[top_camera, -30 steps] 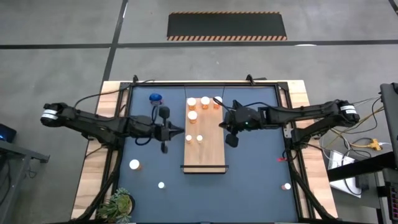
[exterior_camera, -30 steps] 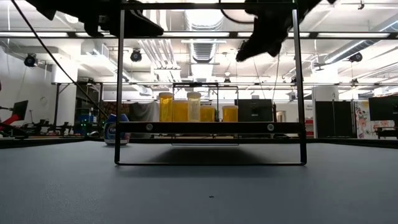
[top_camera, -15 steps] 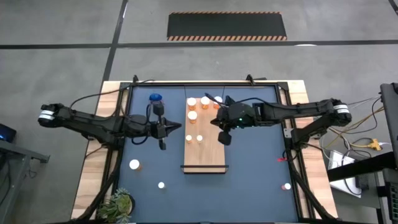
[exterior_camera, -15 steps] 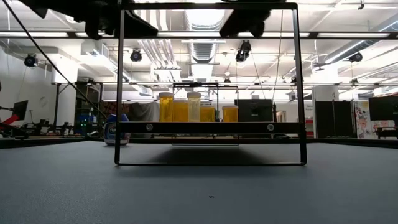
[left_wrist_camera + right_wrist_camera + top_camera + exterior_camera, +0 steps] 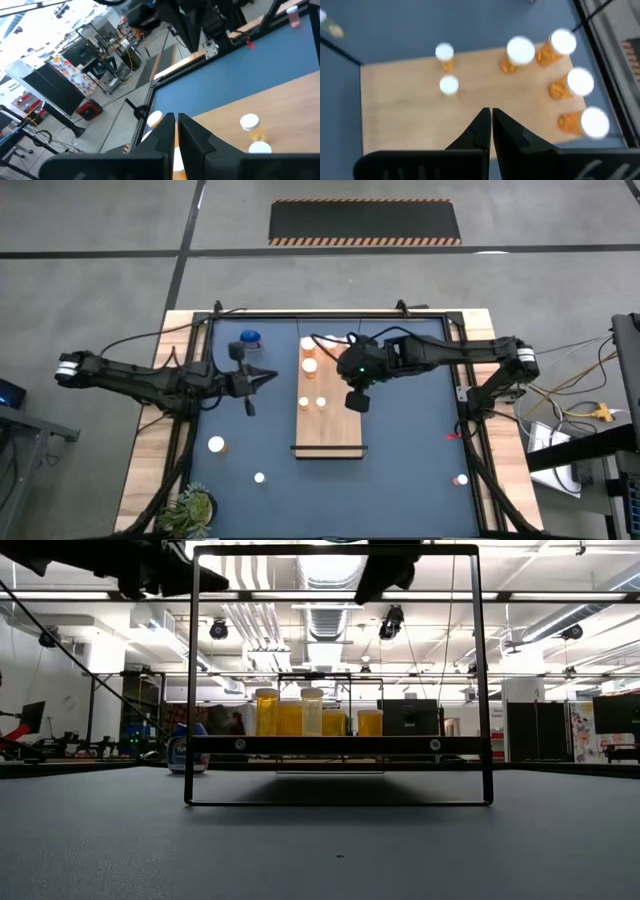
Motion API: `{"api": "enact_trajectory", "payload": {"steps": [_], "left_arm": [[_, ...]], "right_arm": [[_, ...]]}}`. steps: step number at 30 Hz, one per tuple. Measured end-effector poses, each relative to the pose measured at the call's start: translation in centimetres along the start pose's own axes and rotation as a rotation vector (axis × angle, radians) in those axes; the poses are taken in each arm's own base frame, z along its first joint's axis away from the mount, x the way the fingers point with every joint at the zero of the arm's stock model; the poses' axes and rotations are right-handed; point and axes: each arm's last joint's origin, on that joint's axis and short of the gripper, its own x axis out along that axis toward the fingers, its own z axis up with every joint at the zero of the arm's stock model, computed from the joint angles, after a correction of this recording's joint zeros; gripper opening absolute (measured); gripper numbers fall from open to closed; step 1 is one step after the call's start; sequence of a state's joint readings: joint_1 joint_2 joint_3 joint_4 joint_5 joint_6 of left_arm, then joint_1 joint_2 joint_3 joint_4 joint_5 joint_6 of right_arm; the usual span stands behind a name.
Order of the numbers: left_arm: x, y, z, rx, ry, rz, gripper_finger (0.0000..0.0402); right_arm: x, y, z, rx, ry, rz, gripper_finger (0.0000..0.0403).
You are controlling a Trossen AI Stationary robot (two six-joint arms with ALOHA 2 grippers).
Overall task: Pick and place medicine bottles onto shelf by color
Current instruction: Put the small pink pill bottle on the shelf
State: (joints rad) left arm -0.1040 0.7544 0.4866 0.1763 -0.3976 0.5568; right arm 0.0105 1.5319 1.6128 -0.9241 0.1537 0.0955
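The shelf is a light-brown board raised on a black frame at the table's middle. Several orange bottles with white caps stand at its far end, and two small ones stand mid-board. A blue bottle stands on the table, far and left of the shelf. My right gripper hangs shut above the board, tilted down, near the far bottles and touching none. My left gripper is shut and level, left of the shelf and well above the table.
Loose orange bottles stand on the blue table at the near left, near middle and near right. A green plant sits at the near left corner. The shelf's frame uprights rise high above the board.
My right gripper has risen and gone toward the table's left edge, over the shelf board, tipping further downward. My left gripper has drawn back from the shelf toward the table's left edge. Both have stayed shut.
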Motion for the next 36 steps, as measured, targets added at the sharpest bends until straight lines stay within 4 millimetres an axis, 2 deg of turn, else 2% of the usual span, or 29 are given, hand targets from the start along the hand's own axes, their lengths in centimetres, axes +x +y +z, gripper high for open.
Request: {"api": "enact_trajectory", "payload": {"steps": [6, 12, 16, 21, 24, 30, 36], "left_arm": [[-0.4, 0.2, 0.1, -0.005, -0.016, 0.01, 0.0004], [-0.4, 0.2, 0.1, -0.004, -0.017, 0.01, 0.0004], [-0.1, 0.1, 0.0, 0.0, -0.008, 0.005, 0.0004], [0.1, 0.1, 0.2, 0.0, -0.017, 0.012, 0.0004], [0.0, 0.2, 0.3, -0.002, -0.023, 0.015, 0.0004], [-0.4, 0.4, 0.4, -0.011, -0.037, 0.024, 0.0004], [-0.4, 0.4, 0.4, -0.009, -0.037, 0.026, 0.0004]], "right_arm": [[-1.1, 0.1, -0.8, 0.124, 0.141, 0.036, 0.0009], [-2.3, 0.4, -3.4, 0.463, 0.392, 0.04, 0.0009], [-2.1, 1.9, -5.5, 0.611, 0.583, 0.002, 0.0009], [-1.6, 5.2, -8.1, 0.738, 0.753, 0.081, 0.0009], [-1.7, 7.1, -10.2, 0.825, 0.825, 0.101, 0.0009], [-2.7, 10.1, -15.0, 1.07, 0.807, 0.169, 0.0008], [-3.7, 11.3, -21.1, 1.325, 0.892, 0.073, 0.0008]]}}
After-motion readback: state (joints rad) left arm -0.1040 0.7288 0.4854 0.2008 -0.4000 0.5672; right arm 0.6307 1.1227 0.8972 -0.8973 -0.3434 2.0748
